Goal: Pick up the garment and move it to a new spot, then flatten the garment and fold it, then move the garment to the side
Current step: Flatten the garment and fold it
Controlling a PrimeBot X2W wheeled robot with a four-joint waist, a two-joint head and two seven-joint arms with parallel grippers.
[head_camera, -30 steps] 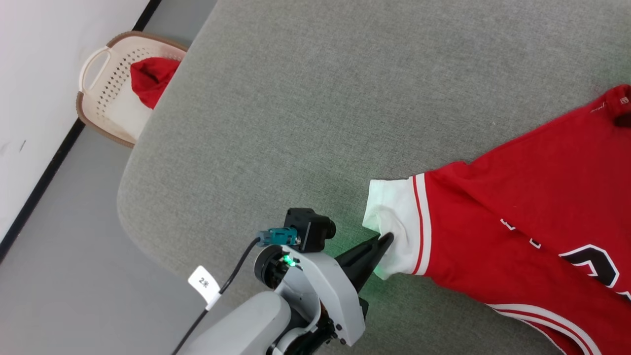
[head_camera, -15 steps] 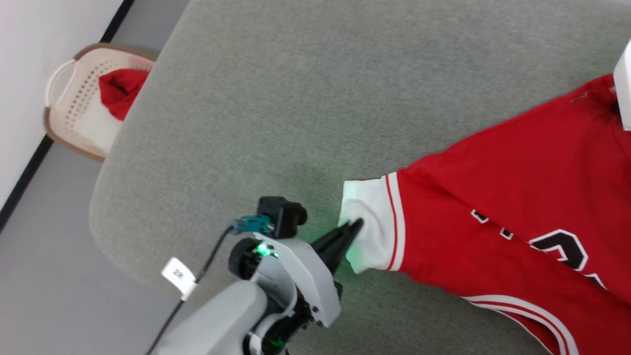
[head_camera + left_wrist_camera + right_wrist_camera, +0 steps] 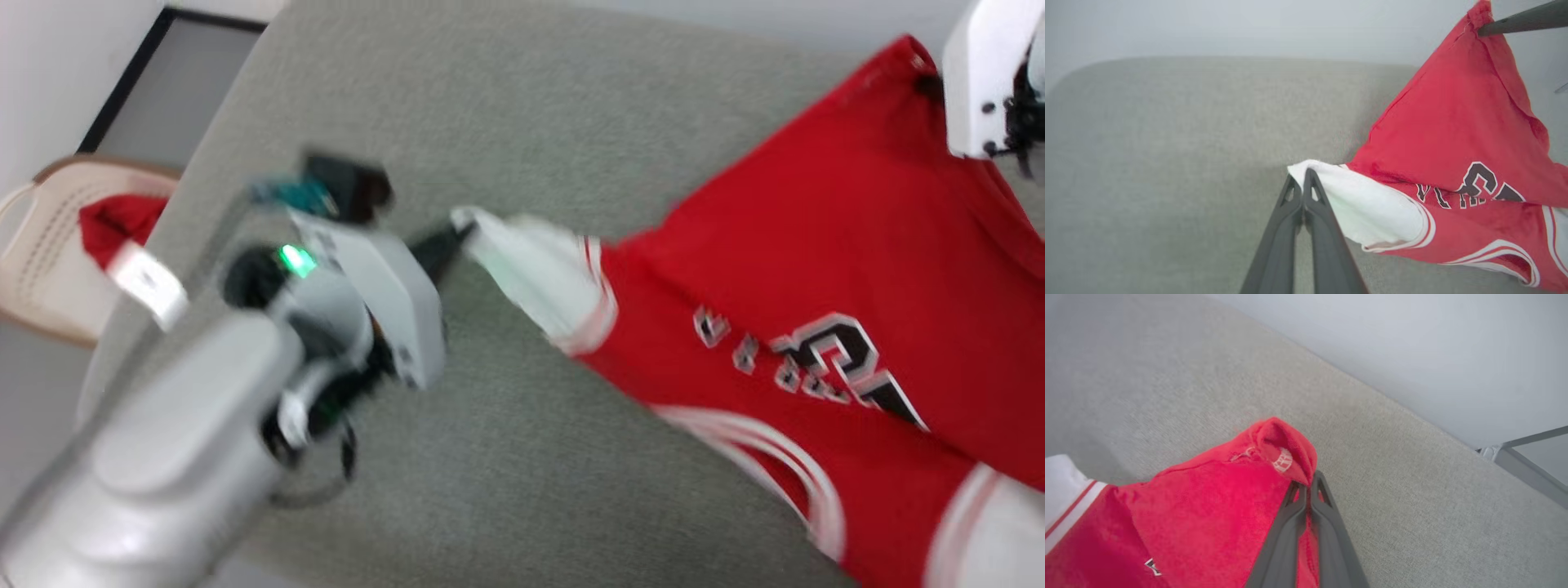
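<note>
Garment (image 3: 816, 245) sleeve pinched by left gripper (image 3: 1301, 174); right gripper (image 3: 1306, 481) clamps its tagged edge; head view adds basket (image 3: 37, 245)

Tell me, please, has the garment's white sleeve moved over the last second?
Yes. The garment's sleeve, earlier flat on the grey table, is now pulled up off it by the shut left gripper, toward the basket side.

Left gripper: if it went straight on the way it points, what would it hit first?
The white sleeve of the garment, which the left gripper is pinching at its tips. Beyond that, likely the grey padded surface, though depth is unclear.
</note>
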